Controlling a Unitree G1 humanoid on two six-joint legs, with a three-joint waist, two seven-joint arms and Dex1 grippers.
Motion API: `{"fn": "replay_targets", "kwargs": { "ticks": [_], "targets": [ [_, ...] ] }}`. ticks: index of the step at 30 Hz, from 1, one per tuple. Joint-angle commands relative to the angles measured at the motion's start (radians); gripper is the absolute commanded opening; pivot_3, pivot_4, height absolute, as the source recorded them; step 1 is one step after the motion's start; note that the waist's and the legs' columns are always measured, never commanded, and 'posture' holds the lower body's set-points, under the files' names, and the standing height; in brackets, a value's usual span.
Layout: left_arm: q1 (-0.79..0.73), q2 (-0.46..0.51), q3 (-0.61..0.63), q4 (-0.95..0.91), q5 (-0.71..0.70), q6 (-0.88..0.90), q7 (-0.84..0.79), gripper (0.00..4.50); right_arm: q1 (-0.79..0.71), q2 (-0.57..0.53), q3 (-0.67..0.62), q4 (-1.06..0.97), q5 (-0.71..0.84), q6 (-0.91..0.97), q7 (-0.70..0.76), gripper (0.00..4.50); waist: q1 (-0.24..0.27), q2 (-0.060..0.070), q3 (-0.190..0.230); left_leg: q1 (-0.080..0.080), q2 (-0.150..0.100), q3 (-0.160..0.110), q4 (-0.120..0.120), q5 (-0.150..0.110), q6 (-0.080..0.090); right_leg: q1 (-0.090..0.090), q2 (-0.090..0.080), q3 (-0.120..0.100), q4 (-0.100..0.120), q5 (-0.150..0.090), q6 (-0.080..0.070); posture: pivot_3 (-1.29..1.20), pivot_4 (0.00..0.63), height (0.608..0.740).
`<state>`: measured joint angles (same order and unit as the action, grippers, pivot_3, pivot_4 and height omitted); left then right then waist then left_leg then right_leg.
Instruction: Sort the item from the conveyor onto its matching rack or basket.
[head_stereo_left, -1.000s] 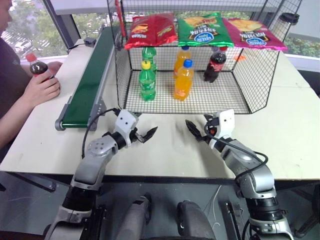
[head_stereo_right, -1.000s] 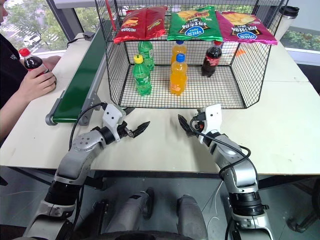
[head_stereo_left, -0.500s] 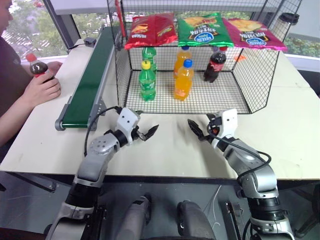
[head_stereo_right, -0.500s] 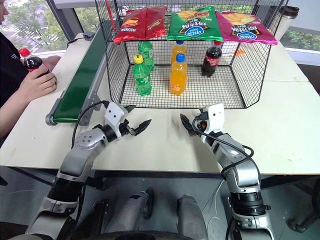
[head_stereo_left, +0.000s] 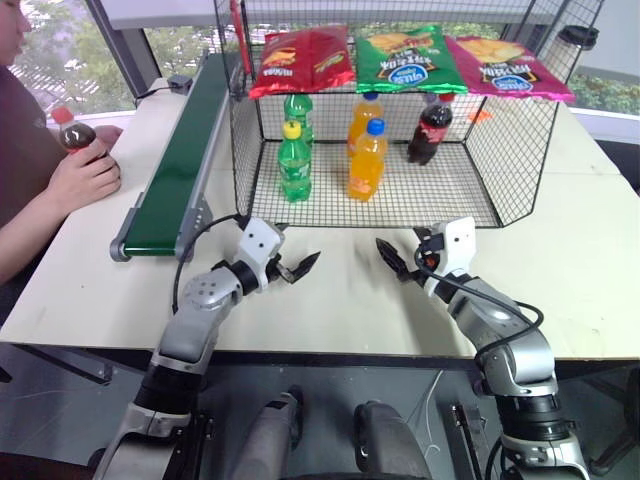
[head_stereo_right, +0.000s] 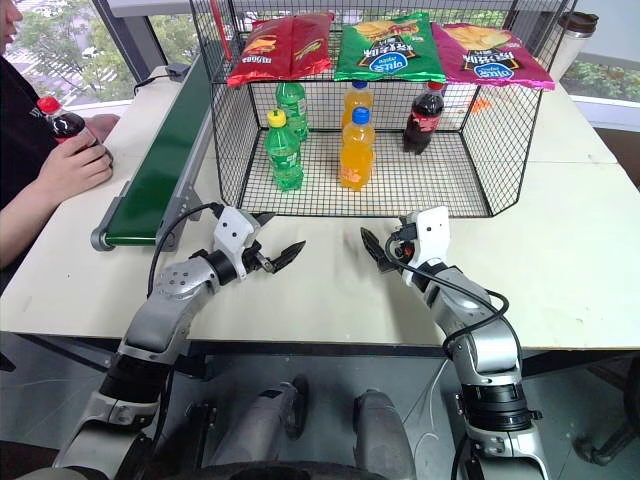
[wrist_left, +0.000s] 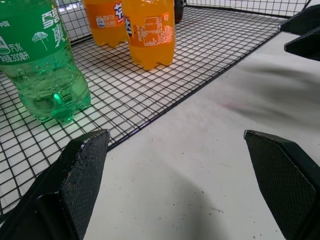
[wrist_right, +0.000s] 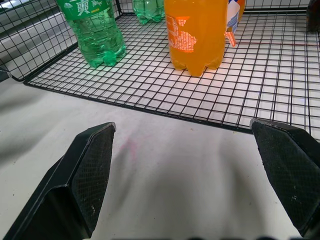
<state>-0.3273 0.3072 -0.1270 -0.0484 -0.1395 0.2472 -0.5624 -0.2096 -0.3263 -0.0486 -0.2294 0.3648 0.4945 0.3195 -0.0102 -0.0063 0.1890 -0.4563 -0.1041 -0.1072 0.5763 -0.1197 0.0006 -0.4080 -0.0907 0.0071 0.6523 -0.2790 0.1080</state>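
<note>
A person's hand holds the item, a small cola bottle (head_stereo_left: 77, 134) with a red cap, upright over the table left of the conveyor (head_stereo_left: 180, 165). The dark-green belt carries nothing that I can see. The black wire basket (head_stereo_left: 478, 205) stands at the back with green soda bottles (head_stereo_left: 293, 160), orange soda bottles (head_stereo_left: 367, 160) and another cola bottle (head_stereo_left: 431, 128) inside. My left gripper (head_stereo_left: 298, 252) and right gripper (head_stereo_left: 398, 250) hover open and empty over the table just in front of the basket, pointing towards each other.
Three chip bags (head_stereo_left: 404, 58) lie across the basket's top. A whitish tumbler with a dark lid (head_stereo_left: 577, 40) stands at the back right. In the left wrist view, bare tabletop (wrist_left: 200, 150) spreads between the open fingers up to the basket's front edge.
</note>
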Motion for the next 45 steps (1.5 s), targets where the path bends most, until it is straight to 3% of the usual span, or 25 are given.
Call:
{"fn": "replay_targets", "kwargs": {
  "ticks": [1, 30, 45],
  "targets": [
    [-0.015, -0.004, 0.002, -0.011, 0.005, -0.028, 0.002, 4.5, -0.016, -0.01, -0.02, -0.031, 0.002, -0.005, 0.013, 4.44, 0.0, 0.0, 0.0, 0.0, 0.0, 0.0, 0.0, 0.0, 0.0, 0.0, 0.0, 0.0, 0.0, 0.0, 0.0, 0.0, 0.15, 0.738],
    [-0.025, 0.001, 0.01, -0.011, 0.006, -0.028, -0.006, 4.5, -0.029, -0.047, -0.045, -0.054, 0.041, 0.037, 0.106, 4.44, 0.0, 0.0, 0.0, 0.0, 0.0, 0.0, 0.0, 0.0, 0.0, 0.0, 0.0, 0.0, 0.0, 0.0, 0.0, 0.0, 0.15, 0.738],
    [0.074, 0.102, 0.151, -0.332, -0.083, 0.171, 0.037, 4.5, -0.042, -0.13, -0.032, -0.195, 0.158, 0.145, 0.242, 4.44, 0.0, 0.0, 0.0, 0.0, 0.0, 0.0, 0.0, 0.0, 0.0, 0.0, 0.0, 0.0, 0.0, -0.001, -0.003, 0.0, 0.15, 0.738]
  ]
}}
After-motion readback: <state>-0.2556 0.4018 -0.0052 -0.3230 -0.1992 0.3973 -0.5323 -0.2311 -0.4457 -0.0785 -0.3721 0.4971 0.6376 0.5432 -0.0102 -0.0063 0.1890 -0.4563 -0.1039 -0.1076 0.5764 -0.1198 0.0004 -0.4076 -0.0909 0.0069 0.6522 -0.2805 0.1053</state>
